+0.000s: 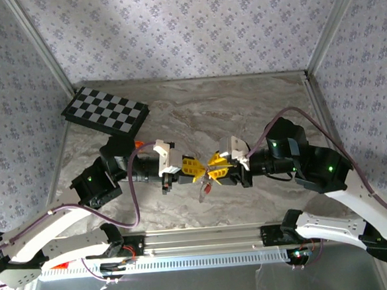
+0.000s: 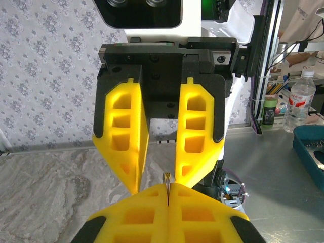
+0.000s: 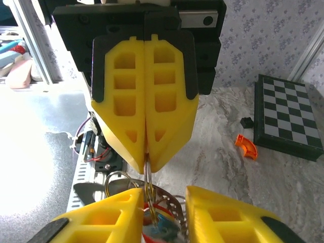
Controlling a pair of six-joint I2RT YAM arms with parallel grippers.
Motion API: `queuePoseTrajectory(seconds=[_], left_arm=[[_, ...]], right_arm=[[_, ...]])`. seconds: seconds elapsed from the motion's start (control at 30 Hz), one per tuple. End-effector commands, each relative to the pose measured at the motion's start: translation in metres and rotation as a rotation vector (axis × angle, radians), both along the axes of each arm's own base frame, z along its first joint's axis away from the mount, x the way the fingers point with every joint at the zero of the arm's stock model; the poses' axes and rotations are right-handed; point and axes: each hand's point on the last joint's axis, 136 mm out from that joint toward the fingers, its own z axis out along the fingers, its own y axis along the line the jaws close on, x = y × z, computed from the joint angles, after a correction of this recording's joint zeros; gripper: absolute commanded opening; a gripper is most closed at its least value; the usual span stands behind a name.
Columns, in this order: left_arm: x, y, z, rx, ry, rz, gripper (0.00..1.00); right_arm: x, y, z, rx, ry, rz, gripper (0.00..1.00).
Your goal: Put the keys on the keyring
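The two grippers meet tip to tip above the middle of the table. My left gripper (image 1: 196,169) (image 2: 167,185) is shut on the keyring (image 2: 166,177), a thin silvery wire ring whose edge pokes out between its yellow fingertips. My right gripper (image 1: 215,165) (image 3: 164,195) is open, its fingers either side of the keyring (image 3: 148,174), which lies close to its left finger (image 3: 121,207). Below the ring hang the keys (image 3: 162,223) (image 1: 206,187), a bunch of silvery metal with red parts, partly hidden by the fingers.
A black-and-white checkerboard (image 1: 105,111) (image 3: 286,116) lies at the far left of the table. Beside it are a small orange curved piece (image 3: 246,146) and a black block (image 3: 246,122). An aluminium rail (image 1: 200,241) runs along the near edge between the arm bases.
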Motion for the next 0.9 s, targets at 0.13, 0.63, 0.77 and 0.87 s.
queuePoseTrajectory(seconds=[0.13, 0.63, 0.77, 0.87], left_arm=[[-0.006, 0.002, 0.022, -0.071, -0.033, -0.026, 0.00], [0.029, 0.006, -0.028, 0.225, -0.086, 0.153, 0.26], [0.031, 0.004, -0.034, 0.241, -0.092, 0.152, 0.28], [0.028, 0.001, -0.035, 0.234, -0.087, 0.129, 0.29]], right_arm=[[-0.001, 0.003, 0.001, 0.020, 0.012, 0.010, 0.12], [0.021, -0.015, -0.036, -0.314, -0.048, -0.099, 0.00], [0.022, -0.016, -0.039, -0.364, -0.061, -0.087, 0.00], [0.021, -0.012, -0.040, -0.371, -0.057, -0.070, 0.00]])
